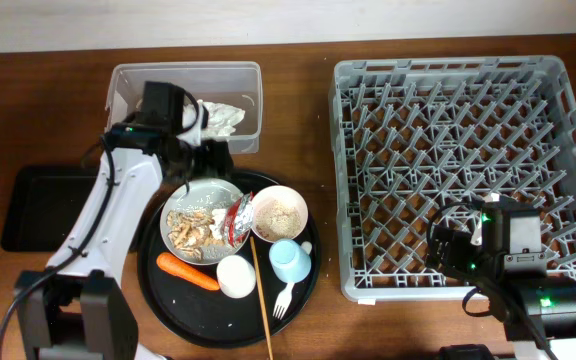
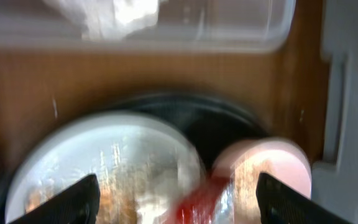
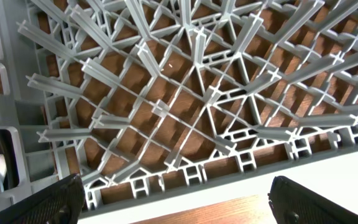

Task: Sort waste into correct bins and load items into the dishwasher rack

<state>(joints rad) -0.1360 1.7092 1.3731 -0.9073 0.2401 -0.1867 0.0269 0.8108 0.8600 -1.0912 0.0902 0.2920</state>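
The clear tub point(image 1: 133, 95) at the back left holds a crumpled white napkin point(image 1: 223, 118). The white plate point(image 1: 190, 192) carries beige food scraps point(image 1: 190, 228) and a red wrapper point(image 1: 236, 215). Beside it are the cream bowl point(image 1: 279, 212), light blue cup point(image 1: 290, 260), white cup point(image 1: 236, 276), carrot point(image 1: 188, 271) and white fork point(image 1: 284, 297). My left gripper point(image 1: 203, 160) is open and empty over the plate's far edge; its blurred wrist view point(image 2: 176, 199) shows the wrapper point(image 2: 197, 202) between the fingers. My right gripper point(image 1: 448, 245) is open and empty over the grey dishwasher rack point(image 1: 458, 60), near its front edge point(image 3: 185, 180).
The plate, bowl, cups, carrot and fork sit on a large round black tray point(image 1: 168, 300). A thin wooden stick point(image 1: 261, 290) lies across that tray. The shallow black rectangular tray point(image 1: 43, 205) lies at the far left. The left arm reaches along the round tray's left side.
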